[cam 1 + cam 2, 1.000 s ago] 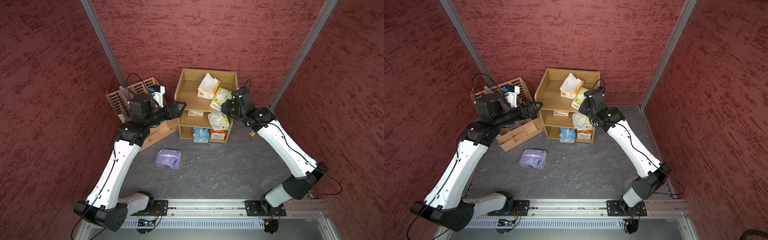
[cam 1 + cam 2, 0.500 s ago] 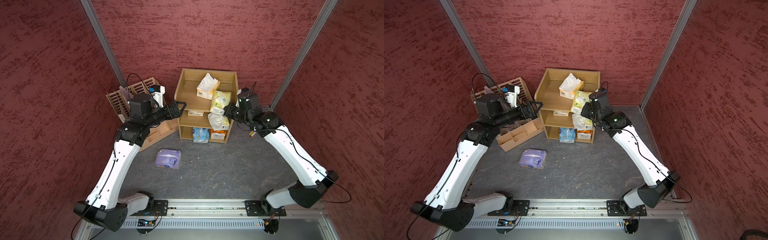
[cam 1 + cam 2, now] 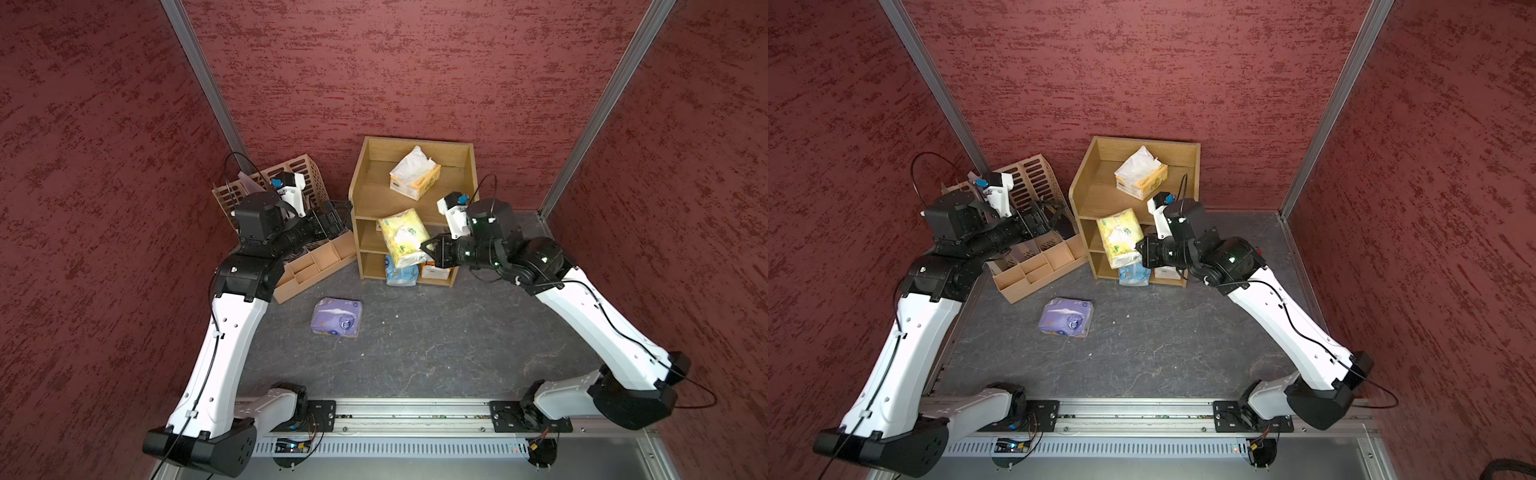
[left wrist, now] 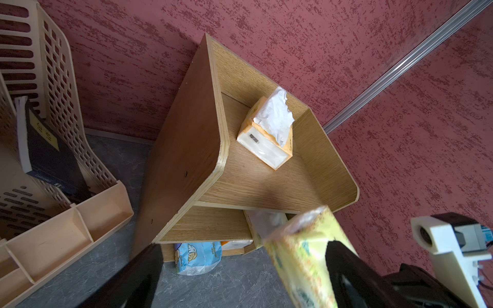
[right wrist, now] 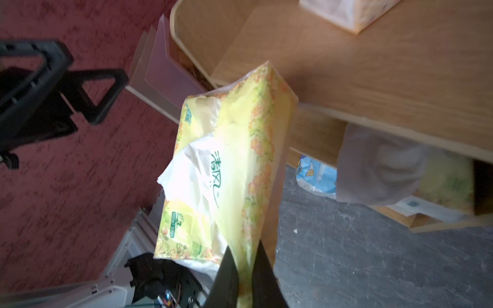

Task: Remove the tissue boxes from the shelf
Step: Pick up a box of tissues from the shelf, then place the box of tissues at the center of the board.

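Yellow-green tissue pack (image 3: 402, 235): pinched at one end by right gripper (image 3: 429, 249), long axis running from jaws toward shelf (image 3: 358, 195) front. Left gripper (image 3: 337, 212): spread, empty, beside shelf.

The yellow-green tissue pack (image 5: 226, 165) that I hold in front of the shelf (image 5: 373, 66) carries the brand 清风 in green characters on its top face. A green panel near one end shows a large 3; the small print beside it is too fine to read. On the dark book (image 4: 50, 160) beside the shelf, the yellow label (image 4: 44, 130) and the white spine print are illegible.
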{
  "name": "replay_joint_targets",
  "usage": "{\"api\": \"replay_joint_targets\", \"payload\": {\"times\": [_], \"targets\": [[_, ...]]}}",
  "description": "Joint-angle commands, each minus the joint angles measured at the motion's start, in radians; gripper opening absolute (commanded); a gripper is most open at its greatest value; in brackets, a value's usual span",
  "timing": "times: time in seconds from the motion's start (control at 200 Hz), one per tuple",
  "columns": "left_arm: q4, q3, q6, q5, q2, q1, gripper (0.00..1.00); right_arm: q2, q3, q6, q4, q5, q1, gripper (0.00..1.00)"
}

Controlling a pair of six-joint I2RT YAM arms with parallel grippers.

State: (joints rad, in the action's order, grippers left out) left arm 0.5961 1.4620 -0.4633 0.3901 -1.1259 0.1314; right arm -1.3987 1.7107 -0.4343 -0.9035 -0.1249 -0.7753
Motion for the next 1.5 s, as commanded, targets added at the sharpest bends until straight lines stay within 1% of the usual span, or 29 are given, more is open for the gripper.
{"api": "replay_joint_targets", "payload": {"times": [0.0, 0.13, 0.225, 0.381, 0.396, 0.526, 0.616, 0.661, 0.711, 0.741, 0.847, 0.937, 1.017, 1.097, 1.122, 1.187, 1.257, 1.318, 1.408, 1.498], "targets": [[0.03, -0.009, 0.008, -0.019, 0.032, -0.031, 1.0, 0.027, -0.111, 0.063, -0.085, -0.022, -0.062, 0.04], [0.037, -0.01, 0.001, -0.023, 0.049, -0.057, 1.0, 0.069, -0.314, 0.041, 0.024, -0.028, -0.108, 0.04], [0.036, -0.009, -0.009, -0.009, 0.048, -0.069, 1.0, 0.044, -0.421, 0.027, 0.098, -0.049, -0.126, 0.04], [0.042, 0.013, -0.012, -0.013, 0.032, -0.075, 1.0, -0.052, -0.498, 0.044, 0.228, -0.089, -0.142, 0.04], [0.041, 0.017, -0.014, -0.009, 0.029, -0.075, 1.0, -0.081, -0.503, 0.044, 0.242, -0.092, -0.143, 0.04], [0.059, 0.082, -0.008, 0.021, -0.012, -0.077, 1.0, -0.181, -0.509, 0.043, 0.337, -0.104, -0.146, 0.05], [0.071, 0.112, 0.001, 0.025, -0.03, -0.078, 1.0, -0.233, -0.509, 0.045, 0.381, -0.097, -0.151, 0.13], [0.073, 0.12, 0.001, 0.029, -0.033, -0.077, 1.0, -0.252, -0.512, 0.043, 0.387, -0.091, -0.151, 0.19], [0.073, 0.125, 0.001, 0.037, -0.035, -0.077, 1.0, -0.267, -0.516, 0.038, 0.375, -0.074, -0.153, 0.32], [0.074, 0.128, 0.003, 0.042, -0.036, -0.076, 1.0, -0.269, -0.517, 0.033, 0.357, -0.053, -0.153, 0.36], [0.082, 0.124, 0.008, 0.046, -0.03, -0.077, 1.0, -0.221, -0.539, 0.003, 0.3, 0.044, -0.153, 0.48], [0.085, 0.104, 0.016, 0.047, -0.014, -0.077, 1.0, -0.141, -0.543, -0.039, 0.233, 0.123, -0.153, 0.53], [0.082, 0.075, 0.016, 0.043, 0.007, -0.078, 1.0, -0.08, -0.541, -0.097, 0.161, 0.166, -0.153, 0.52], [0.073, 0.036, 0.01, 0.043, 0.033, -0.081, 1.0, -0.062, -0.576, -0.173, 0.126, 0.151, -0.158, 0.49], [0.069, 0.024, 0.007, 0.044, 0.041, -0.082, 1.0, -0.034, -0.594, -0.196, 0.125, 0.145, -0.162, 0.48], [0.058, -0.013, -0.003, 0.046, 0.058, -0.087, 1.0, -0.038, -0.647, -0.258, 0.12, 0.141, -0.166, 0.45], [0.048, -0.041, -0.017, 0.056, 0.069, -0.093, 1.0, -0.052, -0.689, -0.319, 0.118, 0.131, -0.167, 0.4], [0.039, -0.055, -0.026, 0.073, 0.068, -0.099, 1.0, -0.109, -0.705, -0.345, 0.134, 0.108, -0.167, 0.4], [0.032, -0.057, -0.031, 0.087, 0.061, -0.102, 1.0, -0.167, -0.727, -0.366, 0.209, 0.066, -0.167, 0.4], [0.032, -0.042, -0.027, 0.089, 0.051, -0.102, 1.0, -0.243, -0.702, -0.37, 0.253, 0.047, -0.167, 0.4]]}}
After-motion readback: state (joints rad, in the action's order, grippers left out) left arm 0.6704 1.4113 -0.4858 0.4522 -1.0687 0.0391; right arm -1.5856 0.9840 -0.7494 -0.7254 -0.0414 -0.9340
